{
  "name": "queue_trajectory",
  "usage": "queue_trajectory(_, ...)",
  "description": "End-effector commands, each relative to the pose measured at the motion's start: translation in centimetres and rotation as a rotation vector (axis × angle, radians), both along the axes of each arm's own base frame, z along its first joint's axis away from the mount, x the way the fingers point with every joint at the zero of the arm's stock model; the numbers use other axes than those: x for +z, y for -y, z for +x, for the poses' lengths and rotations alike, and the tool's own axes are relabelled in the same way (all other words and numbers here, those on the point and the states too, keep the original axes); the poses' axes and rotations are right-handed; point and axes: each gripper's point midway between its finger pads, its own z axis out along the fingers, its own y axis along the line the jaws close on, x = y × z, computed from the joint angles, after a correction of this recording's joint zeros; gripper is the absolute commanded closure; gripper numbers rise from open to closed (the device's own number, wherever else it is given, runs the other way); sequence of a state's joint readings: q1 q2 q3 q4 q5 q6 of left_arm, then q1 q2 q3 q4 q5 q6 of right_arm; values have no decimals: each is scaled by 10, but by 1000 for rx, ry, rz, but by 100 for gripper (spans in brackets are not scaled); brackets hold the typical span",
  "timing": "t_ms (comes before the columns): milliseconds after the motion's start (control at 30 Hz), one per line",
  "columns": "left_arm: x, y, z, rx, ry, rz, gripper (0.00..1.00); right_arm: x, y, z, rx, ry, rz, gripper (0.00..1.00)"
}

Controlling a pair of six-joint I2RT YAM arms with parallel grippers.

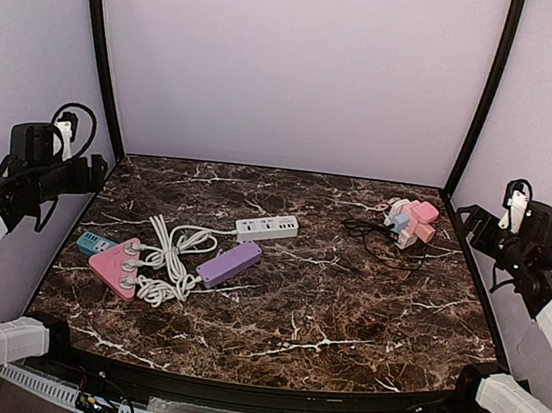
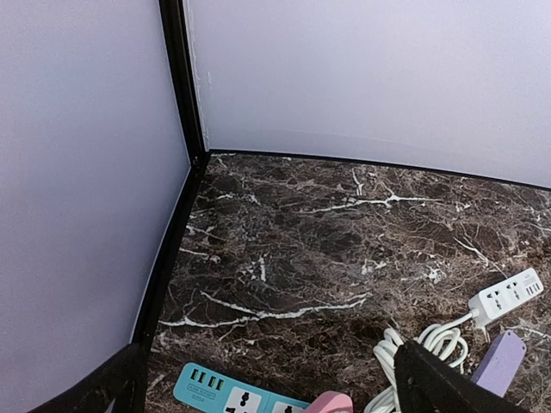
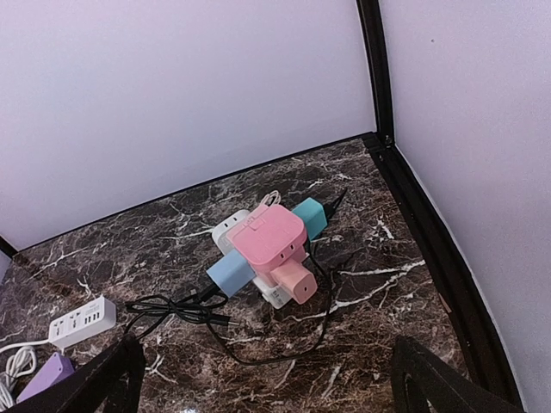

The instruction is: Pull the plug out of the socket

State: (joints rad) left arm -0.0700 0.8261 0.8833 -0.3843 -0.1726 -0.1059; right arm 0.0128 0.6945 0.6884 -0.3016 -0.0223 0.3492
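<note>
left gripper [image 1: 94,174], right gripper [image 3: 263,383] standing wide apart, holding nothing. pink socket cube [image 3: 267,234] looking light, slick, likely sliding; blue plug [image 3: 228,274] stiff, pinching flat sides seeming best.

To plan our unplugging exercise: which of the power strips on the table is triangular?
The pink power strip, near the table's left edge beside the coiled white cable. The teal strip, white strip and purple strip are all straight bars.

Pink cube socket [image 3: 269,234] far right, blue plug [image 3: 227,274] and teal plug [image 3: 311,215] seated, pink triangular socket [image 1: 107,267] left, white plugs [image 1: 131,264] seated
</note>
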Motion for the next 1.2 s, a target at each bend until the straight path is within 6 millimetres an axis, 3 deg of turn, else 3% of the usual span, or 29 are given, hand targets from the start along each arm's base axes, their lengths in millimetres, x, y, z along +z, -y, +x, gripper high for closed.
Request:
queue_trajectory(0,-11,-2,1,15,-46,-3,0,14,1,-3,-6,31,10,1)
queue_trajectory(167,-12,-6,-2,41,-45,-1,0,16,4,-8,-28,38,18,1)
queue_trajectory(300,-26,-20,-7,142,-103,-17,0,23,7,-13,-48,58,23,1)
queue_trajectory(433,-47,-2,-12,86,-148,-137,0,24,0,-12,-9,57,47,1)
queue_trajectory(567,-85,7,-22,71,-226,-270,0,14,-4,-10,7,28,70,1)
queue_trajectory(700,-110,6,-30,105,-207,-399,0,12,-13,-9,55,26,85,1)
queue_trajectory(800,-116,1,-39,128,-176,-470,1,11,-19,-7,88,20,96,1)
queue_trajectory(967,-157,4,-52,142,-195,-659,0,7,-25,-4,118,9,122,1)
queue_trajectory(1167,-170,8,-59,152,-175,-735,0,5,-31,-2,147,1,141,1)
